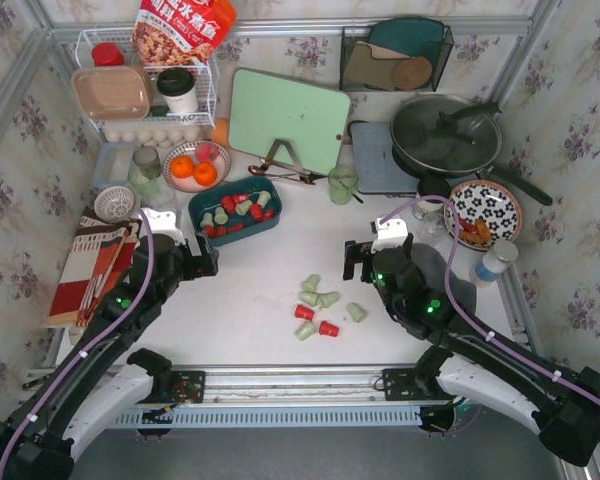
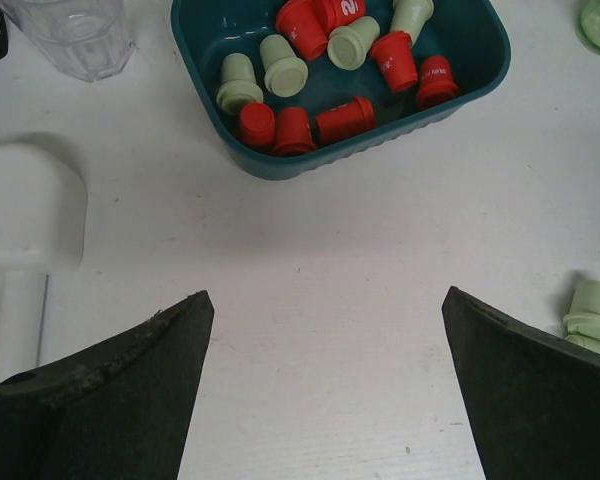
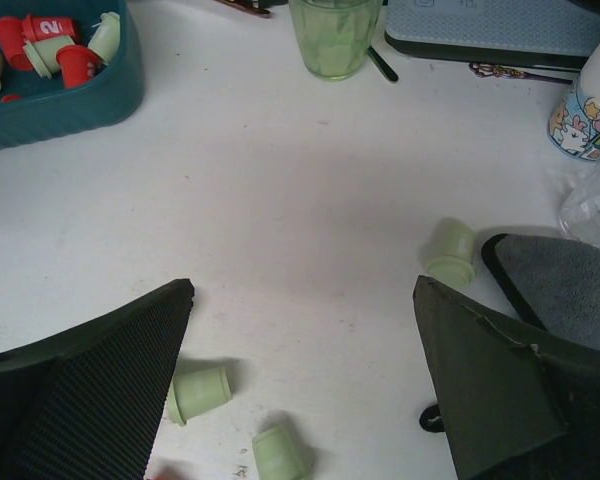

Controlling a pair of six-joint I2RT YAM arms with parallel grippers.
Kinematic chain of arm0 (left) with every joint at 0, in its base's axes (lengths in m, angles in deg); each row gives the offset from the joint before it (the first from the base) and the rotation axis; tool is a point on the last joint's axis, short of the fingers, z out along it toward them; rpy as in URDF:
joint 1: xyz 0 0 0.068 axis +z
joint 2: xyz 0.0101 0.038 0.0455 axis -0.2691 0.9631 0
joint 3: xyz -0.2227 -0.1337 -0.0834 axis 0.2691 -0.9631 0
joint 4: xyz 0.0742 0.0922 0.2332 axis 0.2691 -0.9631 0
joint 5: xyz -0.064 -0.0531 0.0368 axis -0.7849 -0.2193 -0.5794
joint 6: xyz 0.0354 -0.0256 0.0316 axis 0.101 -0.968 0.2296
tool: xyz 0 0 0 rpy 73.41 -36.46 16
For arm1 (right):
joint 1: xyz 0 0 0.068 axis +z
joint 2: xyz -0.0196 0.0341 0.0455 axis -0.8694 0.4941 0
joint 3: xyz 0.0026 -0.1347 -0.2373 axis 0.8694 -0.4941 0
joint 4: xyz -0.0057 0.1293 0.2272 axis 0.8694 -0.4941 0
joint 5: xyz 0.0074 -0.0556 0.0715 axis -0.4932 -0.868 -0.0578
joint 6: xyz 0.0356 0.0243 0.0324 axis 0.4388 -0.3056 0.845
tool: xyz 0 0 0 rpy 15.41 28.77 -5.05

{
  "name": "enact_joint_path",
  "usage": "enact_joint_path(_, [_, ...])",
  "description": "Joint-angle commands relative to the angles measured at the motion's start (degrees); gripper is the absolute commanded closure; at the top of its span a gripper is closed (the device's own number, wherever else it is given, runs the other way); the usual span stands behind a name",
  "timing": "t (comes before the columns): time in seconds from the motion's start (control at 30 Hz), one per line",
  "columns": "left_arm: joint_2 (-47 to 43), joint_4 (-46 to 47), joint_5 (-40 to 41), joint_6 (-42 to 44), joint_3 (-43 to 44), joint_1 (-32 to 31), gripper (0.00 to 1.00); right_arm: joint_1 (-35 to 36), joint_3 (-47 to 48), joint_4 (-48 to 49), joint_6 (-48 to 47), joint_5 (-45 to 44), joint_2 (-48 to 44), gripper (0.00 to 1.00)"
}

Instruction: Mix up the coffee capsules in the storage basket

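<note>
The dark teal storage basket [image 1: 197,206] sits left of centre and holds several red and mint-green coffee capsules [image 1: 238,208]. Several more capsules [image 1: 318,300] lie loose on the white table, between the arms. My left gripper [image 1: 206,263] hovers open just in front of the basket, nothing between its fingers. In the left wrist view the basket [image 2: 280,166] lies ahead of the open gripper [image 2: 325,294], with its capsules [image 2: 295,130] inside. My right gripper [image 3: 302,284] is open over bare table, with green capsules to its left [image 3: 200,392], below [image 3: 278,452] and to its right [image 3: 450,252].
A bowl of oranges [image 1: 195,168], a white wire rack [image 1: 145,90] and a clear glass [image 2: 70,35] stand behind and left of the basket. A green cutting board [image 1: 285,120], green glass [image 1: 342,183], pan [image 1: 445,135] and patterned plate [image 1: 483,212] stand at the back and right. A grey cloth [image 3: 570,290] lies beside the right gripper.
</note>
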Motion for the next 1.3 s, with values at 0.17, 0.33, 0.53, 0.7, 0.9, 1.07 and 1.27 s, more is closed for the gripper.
enact_joint_path(0.17, [0.03, 1.77, 0.54, -0.42, -0.04, 0.01, 0.01, 0.02, 1.16, -0.39, -0.86, -1.65, -0.69, 0.0])
enact_joint_path(0.33, [-0.34, 1.94, 0.53, -0.48, -0.12, 0.01, 0.01, 0.0, 1.32, -2.09, -1.0, -2.75, -2.26, 0.0])
enact_joint_path(0.53, [-1.17, 1.54, 0.27, -0.73, -0.03, 0.01, 0.01, -0.04, 0.64, -2.28, -1.29, -3.43, -2.96, 0.0])
enact_joint_path(0.7, [-1.49, 1.58, 0.03, -0.82, -0.04, 0.01, 0.01, -0.01, -0.05, -0.75, -1.77, -3.58, -2.76, 0.0])
enact_joint_path(0.9, [-1.39, 1.51, 0.09, -0.84, -0.04, -0.01, 0.01, 0.02, -1.49, 1.39, -2.57, -3.69, -2.24, 0.0])
enact_joint_path(1.07, [-1.23, 1.58, 0.31, -0.74, -0.02, 0.01, 0.01, -0.02, -2.32, 2.61, -2.87, -3.55, -1.65, 0.0])
enact_joint_path(1.27, [-1.04, 1.55, 0.58, -0.69, -0.04, 0.01, 0.01, 0.0, -3.13, 3.99, -2.68, -3.1, -1.07, 0.0])
